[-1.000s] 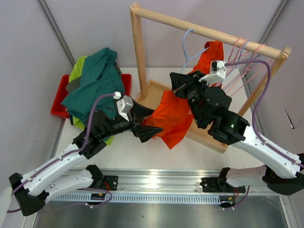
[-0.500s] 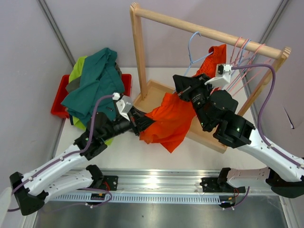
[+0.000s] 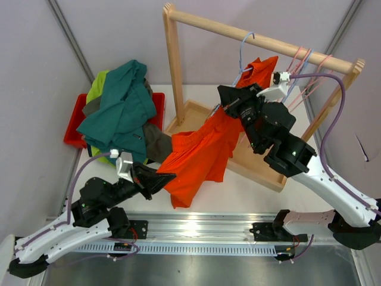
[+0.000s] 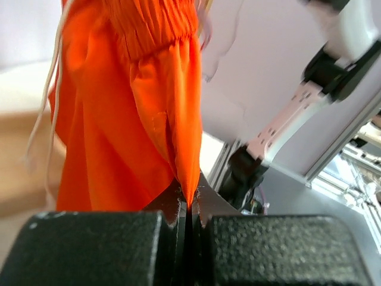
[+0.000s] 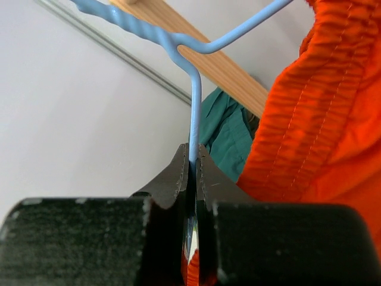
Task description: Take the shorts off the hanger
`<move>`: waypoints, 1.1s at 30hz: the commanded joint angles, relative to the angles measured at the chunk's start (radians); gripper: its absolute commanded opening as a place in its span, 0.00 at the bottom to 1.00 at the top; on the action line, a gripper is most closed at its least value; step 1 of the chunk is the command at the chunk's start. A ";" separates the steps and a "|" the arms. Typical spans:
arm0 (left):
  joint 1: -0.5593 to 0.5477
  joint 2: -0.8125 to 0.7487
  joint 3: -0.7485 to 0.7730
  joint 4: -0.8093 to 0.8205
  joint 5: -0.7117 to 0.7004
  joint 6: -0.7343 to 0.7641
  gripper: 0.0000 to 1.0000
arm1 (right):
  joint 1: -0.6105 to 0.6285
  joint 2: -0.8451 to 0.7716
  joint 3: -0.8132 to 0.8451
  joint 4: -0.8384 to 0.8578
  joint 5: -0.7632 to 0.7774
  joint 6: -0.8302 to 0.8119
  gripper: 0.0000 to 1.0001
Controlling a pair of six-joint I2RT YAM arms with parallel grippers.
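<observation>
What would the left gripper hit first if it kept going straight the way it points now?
Probably just more of the orange shorts: the left gripper is shut on their hem and the fabric stretches straight ahead toward the blue hanger. Depth beyond that is unclear.

White table (image 3: pixel 262 190) carries a red bin (image 3: pixel 76 122) at left. Wooden rack base (image 3: pixel 253 164) sits mid-table, just beside the bin.

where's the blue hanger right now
In the top view the blue hanger hangs from the wooden rail right of centre, above the orange shorts; the right gripper has its fingers shut on the wire just below the twisted neck.
</observation>
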 commanded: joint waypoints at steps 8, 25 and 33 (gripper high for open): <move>-0.135 0.213 -0.039 0.049 -0.100 0.004 0.00 | -0.168 0.072 0.163 0.047 -0.011 -0.011 0.00; -0.066 0.791 0.366 0.101 -0.459 0.095 0.00 | 0.160 -0.036 -0.034 0.156 -0.147 0.302 0.00; -0.037 0.791 0.355 0.064 -0.472 0.066 0.00 | 0.213 -0.028 -0.009 0.220 -0.118 0.396 0.00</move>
